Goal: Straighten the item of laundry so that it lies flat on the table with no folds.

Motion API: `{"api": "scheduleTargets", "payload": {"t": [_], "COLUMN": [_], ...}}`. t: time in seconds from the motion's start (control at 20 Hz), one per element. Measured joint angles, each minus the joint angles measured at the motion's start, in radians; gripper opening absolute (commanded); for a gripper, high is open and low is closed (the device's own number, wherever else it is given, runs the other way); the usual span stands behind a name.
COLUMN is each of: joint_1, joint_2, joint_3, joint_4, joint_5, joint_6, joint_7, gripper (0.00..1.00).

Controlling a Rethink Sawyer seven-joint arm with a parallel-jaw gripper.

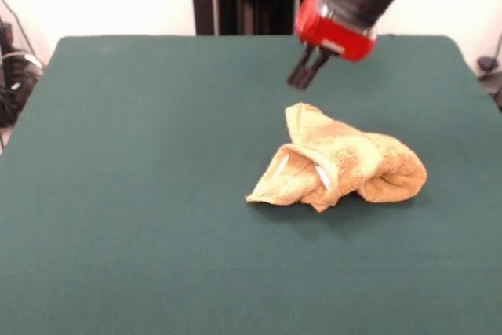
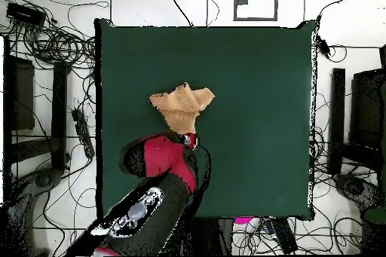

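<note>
Gripper (image 1: 304, 76) hangs off the table (image 1: 141, 162), its two black fingers pressed together and holding nothing. You see the red and black arm slanting down from the pedestal side, wrist tilted so the fingertips point toward the towel (image 1: 341, 168). The towel lies crumpled in a folded heap just below and in front of the fingertips, apart from them.

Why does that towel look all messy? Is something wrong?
The towel is crumpled in a heap on the green table, folded over itself instead of lying flat. The pincer hovers just behind it, touching nothing.
</note>
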Motion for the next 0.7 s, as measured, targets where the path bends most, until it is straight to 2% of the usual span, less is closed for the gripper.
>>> {"api": "scheduleTargets", "payload": {"t": [0.25,0.35,0.5,0.55,0.7], "joint_1": [0.055,-0.006,-0.182,-0.205,-0.335], "joint_2": [-0.004,-0.036,-0.08,-0.082,-0.081], "joint_3": [-0.097,-0.048,0.108,0.127,0.223], "joint_4": [-0.014,-0.008,0.013,0.016,0.034], "joint_5": [0.004,0.026,0.042,0.042,0.041], "joint_6": [0.0,-0.004,-0.074,-0.091,-0.26], "joint_7": [0.042,0.048,0.048,0.049,0.065], "gripper": [0.0,0.0,0.0,0.0,0.0]}}
